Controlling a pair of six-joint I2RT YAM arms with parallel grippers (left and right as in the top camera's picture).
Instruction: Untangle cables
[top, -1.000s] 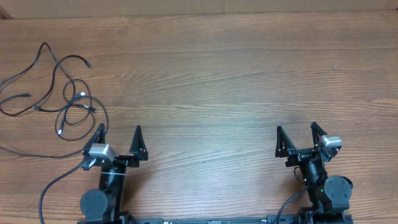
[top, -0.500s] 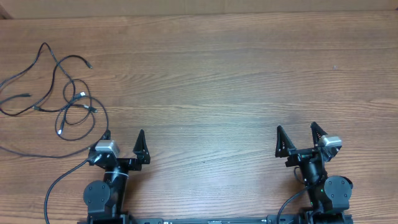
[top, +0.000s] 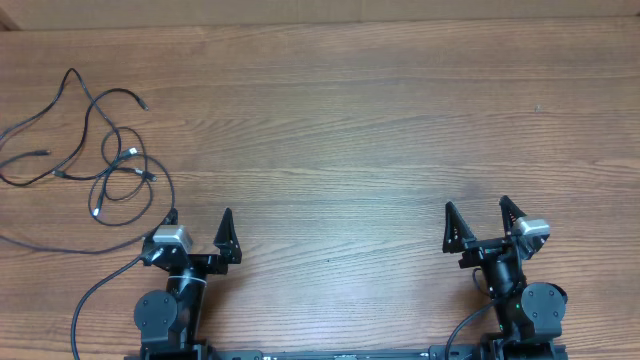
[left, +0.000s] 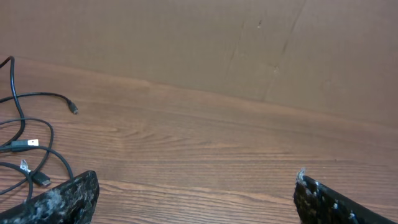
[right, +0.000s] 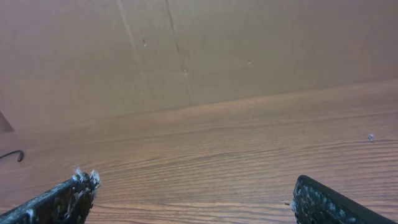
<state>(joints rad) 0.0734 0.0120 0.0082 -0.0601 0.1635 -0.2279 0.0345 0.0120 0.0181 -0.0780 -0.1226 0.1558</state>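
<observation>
Several thin black cables (top: 100, 150) lie tangled in loose loops at the far left of the wooden table (top: 380, 120), with small plug ends. In the left wrist view the cables (left: 25, 149) show at the left edge, one plug silvery. My left gripper (top: 198, 222) is open and empty near the front edge, just right of the tangle's lower loop. My right gripper (top: 476, 216) is open and empty at the front right, far from the cables. A cable tip (right: 13, 155) shows at the left edge of the right wrist view.
A cardboard wall (left: 249, 43) stands along the table's far edge. A thicker black arm wire (top: 95, 290) curves beside the left base.
The left gripper turned slightly and shifted a little right and toward the front between one second ago and half a second ago. Nothing has moved since. The cables lie unchanged.
</observation>
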